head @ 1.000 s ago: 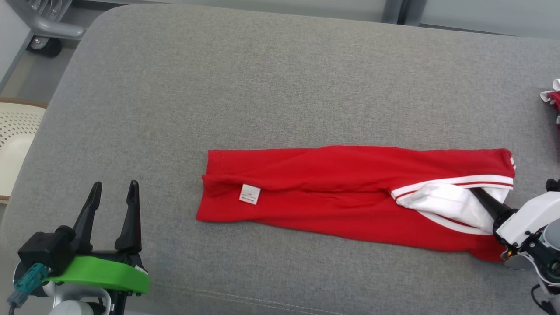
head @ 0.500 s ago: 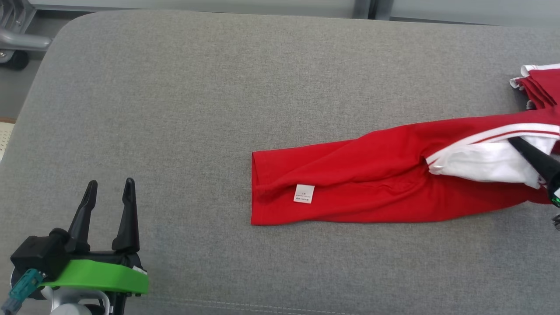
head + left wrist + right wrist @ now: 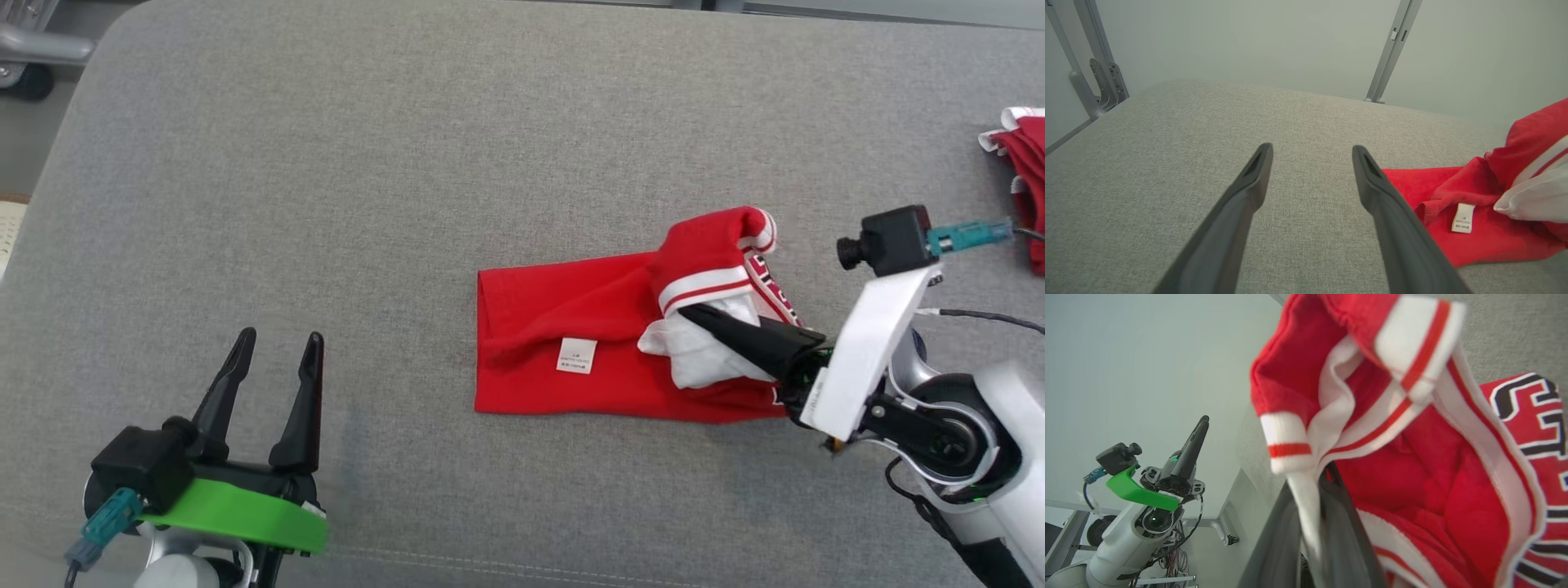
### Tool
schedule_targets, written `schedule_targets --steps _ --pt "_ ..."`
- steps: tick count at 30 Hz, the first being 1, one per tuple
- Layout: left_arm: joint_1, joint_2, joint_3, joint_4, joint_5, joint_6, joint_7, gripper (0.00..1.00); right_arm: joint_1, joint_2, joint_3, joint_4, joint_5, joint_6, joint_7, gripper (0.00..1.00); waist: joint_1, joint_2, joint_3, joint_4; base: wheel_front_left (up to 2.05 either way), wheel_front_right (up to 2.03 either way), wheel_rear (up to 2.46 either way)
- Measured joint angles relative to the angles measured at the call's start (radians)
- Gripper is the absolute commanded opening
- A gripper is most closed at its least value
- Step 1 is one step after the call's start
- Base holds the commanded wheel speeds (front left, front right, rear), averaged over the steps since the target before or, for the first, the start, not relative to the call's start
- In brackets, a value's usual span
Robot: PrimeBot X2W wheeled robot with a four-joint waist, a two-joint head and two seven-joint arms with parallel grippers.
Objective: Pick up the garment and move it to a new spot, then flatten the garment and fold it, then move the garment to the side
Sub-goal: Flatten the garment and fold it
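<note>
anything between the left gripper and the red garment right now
Nothing visible does. Bare grey cushion lies between the open left gripper and the edge of the red garment nearest it, by the white label. The right gripper is shut on the garment's white-trimmed end, on the far side.

A counter [image 3: 326, 163] covered in grey woven fabric is shown, its corners rounded. Behind it a plain pale wall [image 3: 1249, 36] is crossed by grey metal posts [image 3: 1392, 49]; a black castor [image 3: 28, 82] is seen beside one corner.
</note>
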Motion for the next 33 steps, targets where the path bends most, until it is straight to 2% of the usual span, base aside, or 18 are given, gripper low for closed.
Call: schedule_targets --steps 9,14,15,16,17,18,19,24,27,28,31,33 --pt "-0.026 -0.007 0.000 0.030 0.006 -0.006 0.000 1.00 -0.099 0.122 0.108 0.084 -0.158 -0.083 -0.026 0.00 0.0000 0.0000 0.036 0.055 0.00 0.00 0.00" --pt "-0.028 -0.011 0.007 0.048 0.006 -0.006 0.000 1.00 -0.153 0.163 0.146 0.146 -0.195 -0.100 -0.026 0.00 0.0000 -0.0001 0.050 0.073 0.00 0.00 0.00" --pt "-0.028 -0.012 0.007 0.049 0.006 -0.006 0.000 1.00 -0.161 0.168 0.153 0.158 -0.207 -0.100 -0.026 0.03 0.0000 0.0000 0.052 0.074 0.00 0.00 0.00" --pt "-0.029 -0.013 0.007 0.051 0.006 -0.008 0.000 1.00 -0.170 0.170 0.164 0.168 -0.218 -0.100 -0.026 0.09 0.0000 0.0000 0.053 0.075 0.00 0.00 0.00" --pt "-0.030 -0.014 0.007 0.055 0.006 -0.009 0.000 1.00 -0.176 0.175 0.173 0.174 -0.224 -0.100 -0.026 0.22 0.0000 0.0000 0.054 0.076 0.00 0.00 0.00" --pt "-0.031 -0.015 0.007 0.060 0.006 -0.009 0.000 1.00 -0.183 0.183 0.182 0.180 -0.225 -0.100 -0.026 0.46 0.0000 0.0000 0.054 0.076 0.00 0.00 0.00" --pt "-0.031 -0.016 0.009 0.065 0.006 -0.009 0.000 1.00 -0.190 0.190 0.194 0.184 -0.229 -0.098 -0.026 1.00 0.0000 0.0000 0.054 0.076 0.00 0.00 0.00" --pt "-0.031 -0.014 0.041 0.082 0.006 -0.009 0.000 1.00 -0.236 0.262 0.245 0.185 -0.235 -0.061 -0.024 1.00 0.0000 -0.0001 0.043 0.061 0.00 0.00 0.00" --pt "-0.031 -0.009 0.052 0.086 0.006 -0.009 0.000 1.00 -0.249 0.320 0.214 0.144 -0.198 -0.052 -0.066 1.00 0.0000 -0.0001 0.034 0.046 0.00 0.00 0.00" --pt "-0.030 -0.007 0.063 0.085 0.006 -0.008 0.000 1.00 -0.249 0.341 0.169 0.108 -0.172 -0.049 -0.104 1.00 0.0000 0.0000 0.027 0.035 0.00 0.00 0.00" --pt "-0.029 -0.005 0.074 0.079 0.006 0.000 0.000 1.00 -0.244 0.303 0.107 0.082 -0.166 -0.048 -0.135 1.00 0.0000 0.0000 0.017 0.018 0.00 0.00 0.00" --pt "-0.028 -0.006 0.076 0.073 0.006 0.000 0.000 1.00 -0.231 0.242 0.056 0.086 -0.171 -0.061 -0.151 1.00 0.0000 -0.0001 0.013 0.007 0.00 0.00 0.00"
